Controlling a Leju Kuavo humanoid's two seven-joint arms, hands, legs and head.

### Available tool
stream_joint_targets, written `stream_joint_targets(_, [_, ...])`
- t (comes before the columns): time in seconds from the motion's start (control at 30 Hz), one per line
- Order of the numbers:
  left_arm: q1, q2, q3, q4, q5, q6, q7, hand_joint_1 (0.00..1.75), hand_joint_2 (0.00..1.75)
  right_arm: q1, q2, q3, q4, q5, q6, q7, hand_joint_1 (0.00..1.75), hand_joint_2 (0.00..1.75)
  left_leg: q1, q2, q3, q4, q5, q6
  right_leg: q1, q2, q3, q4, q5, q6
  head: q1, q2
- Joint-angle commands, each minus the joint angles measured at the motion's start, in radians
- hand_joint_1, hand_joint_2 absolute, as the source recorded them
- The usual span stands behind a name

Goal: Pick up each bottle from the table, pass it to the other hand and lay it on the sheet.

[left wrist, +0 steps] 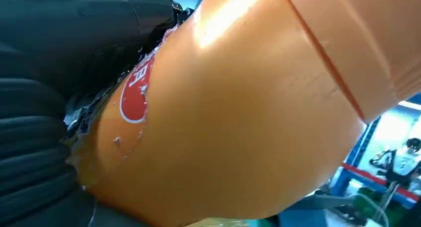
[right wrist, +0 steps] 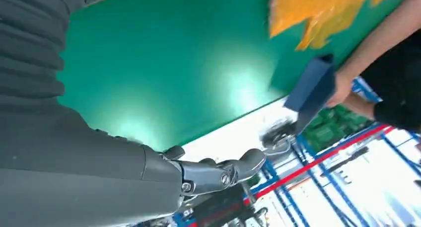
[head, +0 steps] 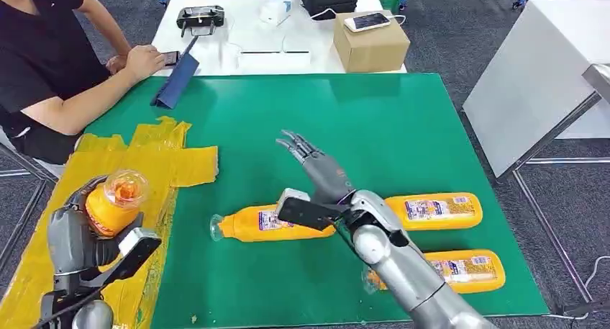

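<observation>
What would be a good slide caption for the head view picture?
Left hand holds an orange bottle over the yellow sheet; right hand hovers open above three bottles on the green mat.

One orange bottle [head: 111,203] sat in the grip of my left hand [head: 79,239], above the yellow sheet [head: 155,160], its clear neck turned up toward my head camera; up close its glossy orange side [left wrist: 238,117] carried a red label patch. Three more orange bottles lay on their sides on the green mat [head: 403,120]: one [head: 270,224] just right of the sheet with its clear neck pointing toward it, a second [head: 435,210] further right, and a third [head: 460,270] nearer me, partly hidden behind my right arm. The sheet itself was crumpled yellow plastic over the mat's left edge.
</observation>
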Motion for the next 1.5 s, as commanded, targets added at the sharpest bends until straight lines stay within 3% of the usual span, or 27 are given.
stream_joint_targets(0.03, [-0.078, 0.127, -0.03, 0.221, -0.159, -0.06, 0.104, 1.75, 1.75, -0.109, -0.074, 0.025, 0.13, -0.072, 0.059, 0.009, 0.0, 1.75, 0.0, -0.003, 0.004, -0.001, -0.001, -0.002, 0.0, 0.0, 0.004, 0.0, -0.001, -0.002, 0.0, 0.0])
stream_joint_targets(0.33, [-0.207, 0.229, -0.142, 0.582, -0.297, -0.144, 0.2, 1.75, 1.75, -0.214, -0.005, 0.126, 0.312, -0.117, 0.115, 0.015, 0.0, 1.75, 0.0, -0.001, 0.004, -0.001, 0.0, -0.003, 0.0, 0.002, 0.002, 0.001, -0.001, -0.003, -0.001, 0.0])
stream_joint_targets(0.63, [-0.211, 0.234, -0.146, 0.599, -0.295, -0.145, 0.199, 1.75, 1.75, -0.218, -0.003, 0.134, 0.325, -0.122, 0.12, 0.015, 0.0, 1.75, 0.0, 0.0, 0.003, -0.001, 0.0, -0.003, 0.0, 0.002, 0.002, 0.002, -0.001, -0.003, 0.0, 0.0])
stream_joint_targets(0.83, [-0.235, 0.281, -0.167, 0.704, -0.229, -0.196, 0.157, 1.75, 1.75, -0.266, 0.012, 0.201, 0.394, -0.157, 0.159, 0.019, 0.0, 1.75, 0.0, 0.001, 0.003, -0.001, 0.001, -0.004, -0.001, 0.004, 0.0, 0.004, 0.0, -0.003, 0.0, 0.0])
stream_joint_targets(0.87, [-0.244, 0.304, -0.181, 0.73, -0.209, -0.228, 0.139, 0.45, 1.75, -0.277, 0.012, 0.215, 0.406, -0.167, 0.164, 0.02, 0.0, 1.75, 0.0, 0.002, 0.004, -0.001, 0.001, -0.005, 0.0, 0.005, 0.001, 0.005, 0.0, -0.004, 0.0, 0.0])
stream_joint_targets(0.9, [-0.25, 0.336, -0.199, 0.756, -0.18, -0.288, 0.117, 0.0, 0.0, -0.291, 0.013, 0.23, 0.418, -0.177, 0.172, 0.02, 0.0, 1.75, 0.0, 0.001, 0.003, -0.001, 0.001, -0.004, 0.0, 0.004, -0.001, 0.005, 0.0, -0.003, 0.0, 0.0])
stream_joint_targets(0.97, [-0.253, 0.391, -0.212, 0.779, -0.15, -0.316, 0.086, 0.0, 0.0, -0.316, 0.021, 0.248, 0.446, -0.187, 0.186, 0.031, 0.0, 1.75, 0.0, 0.002, 0.003, -0.001, 0.002, -0.005, 0.0, 0.005, -0.002, 0.008, 0.0, -0.003, 0.0, 0.0])
stream_joint_targets(1.13, [-0.258, 0.444, -0.276, 0.771, -0.072, -0.353, 0.035, 0.0, 0.0, -0.347, 0.017, 0.29, 0.54, -0.232, 0.196, 0.042, 0.0, 1.75, 0.0, 0.007, 0.006, -0.001, 0.003, -0.008, 0.0, 0.008, -0.003, 0.01, 0.002, -0.007, -0.001, 0.0])
stream_joint_targets(1.3, [-0.221, 0.459, -0.271, 0.706, 0.002, -0.371, 0.017, 0.0, 0.0, -0.346, 0.009, 0.316, 0.561, -0.241, 0.192, 0.032, 0.0, 1.75, 0.001, 0.008, 0.007, -0.001, 0.003, -0.009, 0.001, 0.009, -0.002, 0.013, 0.001, -0.008, 0.0, 0.0])
stream_joint_targets(1.5, [-0.126, 0.454, -0.183, 0.542, 0.149, -0.379, -0.056, 0.0, 0.0, -0.342, 0.01, 0.352, 0.577, -0.258, 0.214, 0.049, 0.0, 1.75, 0.0, 0.011, 0.007, -0.001, 0.003, -0.01, 0.001, 0.013, -0.004, 0.015, 0.001, -0.008, -0.001, 0.0])
